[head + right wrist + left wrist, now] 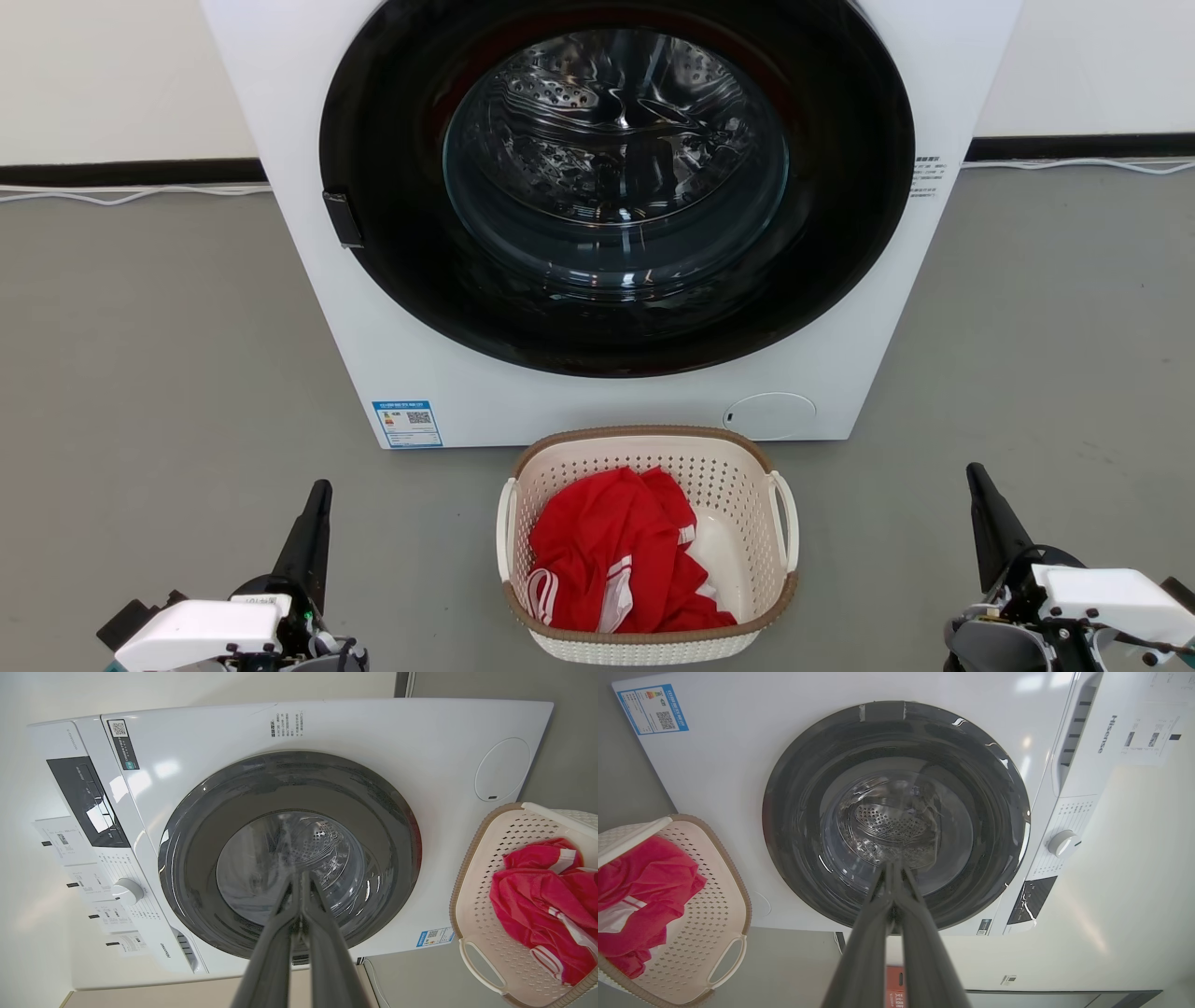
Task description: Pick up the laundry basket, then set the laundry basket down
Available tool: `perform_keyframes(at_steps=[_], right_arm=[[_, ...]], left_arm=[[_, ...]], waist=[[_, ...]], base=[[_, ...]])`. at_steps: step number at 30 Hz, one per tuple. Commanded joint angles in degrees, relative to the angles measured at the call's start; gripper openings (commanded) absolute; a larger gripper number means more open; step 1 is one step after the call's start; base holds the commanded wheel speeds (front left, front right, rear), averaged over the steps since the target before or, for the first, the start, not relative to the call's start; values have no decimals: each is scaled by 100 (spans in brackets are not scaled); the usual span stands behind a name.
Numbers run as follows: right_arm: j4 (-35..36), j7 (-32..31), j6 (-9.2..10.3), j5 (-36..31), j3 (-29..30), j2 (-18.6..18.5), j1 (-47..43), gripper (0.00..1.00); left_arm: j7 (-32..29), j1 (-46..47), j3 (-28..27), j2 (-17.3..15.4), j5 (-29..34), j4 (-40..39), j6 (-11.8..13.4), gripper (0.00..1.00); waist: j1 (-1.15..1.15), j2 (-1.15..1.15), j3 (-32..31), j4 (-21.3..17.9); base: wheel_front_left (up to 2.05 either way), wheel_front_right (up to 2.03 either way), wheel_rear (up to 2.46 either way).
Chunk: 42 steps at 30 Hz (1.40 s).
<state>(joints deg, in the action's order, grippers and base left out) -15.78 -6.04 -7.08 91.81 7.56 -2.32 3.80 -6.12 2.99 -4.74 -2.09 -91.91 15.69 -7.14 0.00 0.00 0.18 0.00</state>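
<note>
Pre-grasp: cream-white perforated plastic laundry basket (644,433), brown rim, on floor (140,373) at 6 o'clock; left claw (320,493) at 7, right claw (976,476) at 5, both closed, empty; next, likely open and reach its sides.

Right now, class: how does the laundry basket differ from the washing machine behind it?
The laundry basket is small and low; the washing machine towers over it. The laundry basket is open-topped; the washing machine's round door is shut. The laundry basket holds a red garment; the washing machine's drum looks empty. Both are pale and stand on the grey floor.
</note>
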Motion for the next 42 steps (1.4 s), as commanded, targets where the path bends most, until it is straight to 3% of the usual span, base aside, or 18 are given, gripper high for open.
perform_keyframes(at_steps=[1, 16, 17, 24, 31, 42], right_arm=[[176, -43, -41, 38, -107, -55, 238, 0], [176, -43, -41, 38, -107, -55, 238, 0], [-86, 2, 2, -2, -14, 14, -58, 100], [-1, 120, 0, -18, -112, 10, -96, 100], [68, 236, -3, -146, -194, 6, -136, 100], [115, 422, -6, -921, -266, 0, -149, 100]], left_arm=[[-34, 320, -176, -78, -28, -166, -35, 0], [-34, 320, -176, -78, -28, -166, -35, 0], [11, -46, 5, 21, 1, 104, 5, 100], [129, -80, 83, 15, 10, 55, 3, 100], [245, -118, 155, 10, 52, 4, 1, 100], [431, -139, 238, 1, 450, -24, 49, 100]], waist=[[0, 0, 0, 0], [0, 0, 0, 0], [0, 0, 0, 0], [13, 0, -10, 0], [0, 0, 4, -1], [0, 0, 0, 0]], base=[[0, 0, 0], [0, 0, 0], [0, 0, 0], [0, 0, 0], [0, 0, 0], [0, 0, 0]])
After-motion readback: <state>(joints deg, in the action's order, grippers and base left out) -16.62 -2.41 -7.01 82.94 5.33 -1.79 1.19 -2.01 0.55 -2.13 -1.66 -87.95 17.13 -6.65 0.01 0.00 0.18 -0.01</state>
